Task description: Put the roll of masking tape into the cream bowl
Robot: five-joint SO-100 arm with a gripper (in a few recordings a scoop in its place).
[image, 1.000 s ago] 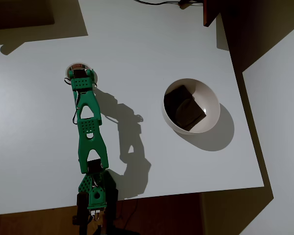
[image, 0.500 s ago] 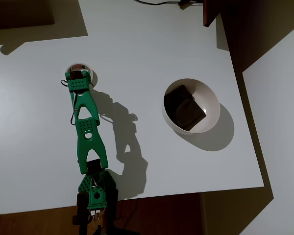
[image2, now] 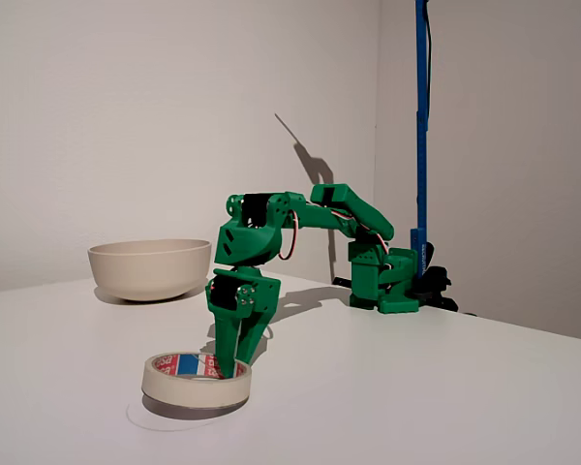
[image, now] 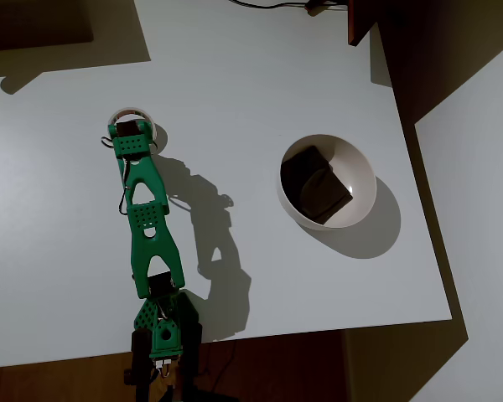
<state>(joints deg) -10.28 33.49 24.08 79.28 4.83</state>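
**Green arm down on the tape, pickup just starting**

Green gripper [image2: 234, 360] is pointed straight down, tips at the tape [image2: 196, 381]. In the fixed view one finger looks to dip inside the ring's hole, near the wall on the arm's side. The jaws are most likely already pinching the wall.

Tape is tilted slightly off the table [image: 260, 75], hole up, red/blue print on the inner core. Lift is just starting: the ring sits just above its own shadow. In the overhead view the tape [image: 136, 115] pokes out from under the gripper [image: 132, 132], mostly covered by it.

Bowl [image: 327, 180] sits well apart from the tape, off to the right in the overhead view, about level with the arm's mid-link. In the fixed view the bowl [image2: 149, 268] is behind the tape and to the left. It isn't empty: a dark brown block [image: 316, 184] already lies inside, against the left wall.

Progress, my read: early. Reach is done, grasp is most likely made. Left to do: finish the lift, swing across to the bowl, release over it. Block takes up a good share of the bowl floor, so the tape likely lands on or beside it.
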